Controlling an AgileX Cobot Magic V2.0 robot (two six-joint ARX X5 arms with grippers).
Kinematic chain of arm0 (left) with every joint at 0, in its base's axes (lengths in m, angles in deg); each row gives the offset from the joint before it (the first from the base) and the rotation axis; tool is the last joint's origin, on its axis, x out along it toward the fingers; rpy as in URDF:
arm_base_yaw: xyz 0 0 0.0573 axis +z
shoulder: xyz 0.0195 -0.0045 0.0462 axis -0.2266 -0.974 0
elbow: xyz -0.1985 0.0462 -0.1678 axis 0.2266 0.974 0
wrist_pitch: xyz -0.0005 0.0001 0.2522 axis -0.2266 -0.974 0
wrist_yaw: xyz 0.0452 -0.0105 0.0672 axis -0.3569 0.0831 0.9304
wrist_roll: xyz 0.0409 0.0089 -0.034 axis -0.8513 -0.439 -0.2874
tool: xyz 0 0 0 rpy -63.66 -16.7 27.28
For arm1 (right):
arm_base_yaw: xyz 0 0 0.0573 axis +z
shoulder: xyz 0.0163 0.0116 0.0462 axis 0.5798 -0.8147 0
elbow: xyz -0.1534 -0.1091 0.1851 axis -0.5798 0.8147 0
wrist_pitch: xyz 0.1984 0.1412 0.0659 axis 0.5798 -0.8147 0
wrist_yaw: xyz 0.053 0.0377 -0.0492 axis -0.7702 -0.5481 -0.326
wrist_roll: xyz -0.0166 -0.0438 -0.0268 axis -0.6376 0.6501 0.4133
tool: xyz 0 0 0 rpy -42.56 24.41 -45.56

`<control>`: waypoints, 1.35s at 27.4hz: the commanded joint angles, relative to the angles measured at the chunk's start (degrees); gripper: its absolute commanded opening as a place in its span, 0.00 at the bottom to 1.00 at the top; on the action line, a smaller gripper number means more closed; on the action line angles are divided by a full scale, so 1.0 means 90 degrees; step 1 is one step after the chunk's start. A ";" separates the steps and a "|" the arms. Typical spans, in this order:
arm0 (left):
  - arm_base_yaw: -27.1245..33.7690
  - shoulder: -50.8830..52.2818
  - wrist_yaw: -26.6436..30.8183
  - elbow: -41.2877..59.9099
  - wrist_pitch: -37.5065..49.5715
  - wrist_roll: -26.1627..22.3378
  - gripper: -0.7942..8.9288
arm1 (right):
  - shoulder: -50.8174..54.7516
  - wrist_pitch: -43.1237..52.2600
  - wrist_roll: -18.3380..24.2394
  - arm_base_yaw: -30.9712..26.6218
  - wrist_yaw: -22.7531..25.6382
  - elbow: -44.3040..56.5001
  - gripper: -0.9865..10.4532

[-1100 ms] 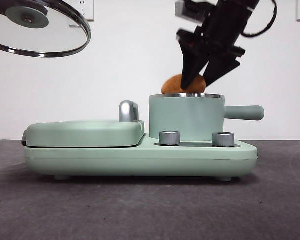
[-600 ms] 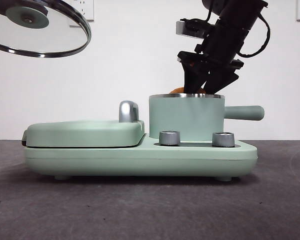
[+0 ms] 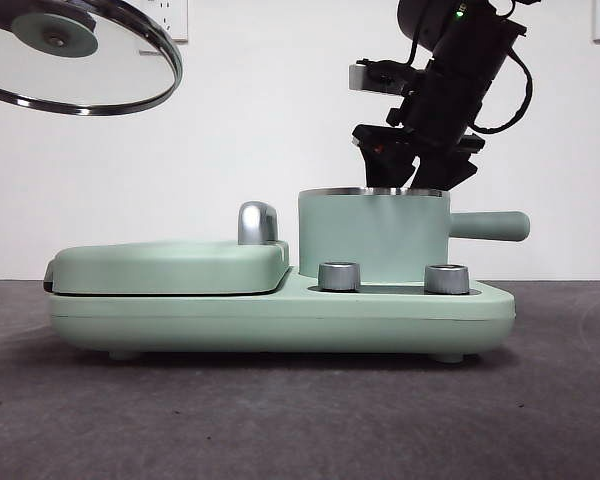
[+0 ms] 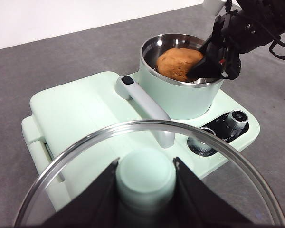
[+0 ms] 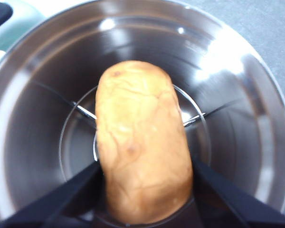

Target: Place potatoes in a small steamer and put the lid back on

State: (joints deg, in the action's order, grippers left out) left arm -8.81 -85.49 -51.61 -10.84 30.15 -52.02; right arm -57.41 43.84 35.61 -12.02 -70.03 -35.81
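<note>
My right gripper reaches down into the small mint-green steamer, letting go of the orange-brown potato. The potato is inside the steel pot, just over the wire rack. The left wrist view shows the potato in the steamer with the right gripper on it. In the front view the steamer wall hides the potato. My left gripper is shut on the lid's green knob. It holds the glass lid high at the left, well away from the steamer.
The steamer stands on a mint-green cooker base with two steel dials at its front. The flat griddle cover with a steel handle lies left of the steamer. The steamer's side handle points right.
My right gripper has gone down with the potato, which has sunk below the steamer's rim and out of the front view. The lid has stayed still.
</note>
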 commanded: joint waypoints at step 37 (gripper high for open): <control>-0.0223 -0.0022 -0.0250 -0.0095 0.0631 -0.0027 0.10 | 0.8476 -0.0573 -0.0857 0.0061 -0.0019 0.4682 0.34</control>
State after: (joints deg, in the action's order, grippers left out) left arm -10.45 -85.49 -53.42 -10.82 33.41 -52.02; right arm 18.06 38.42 29.60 -11.82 -70.40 6.13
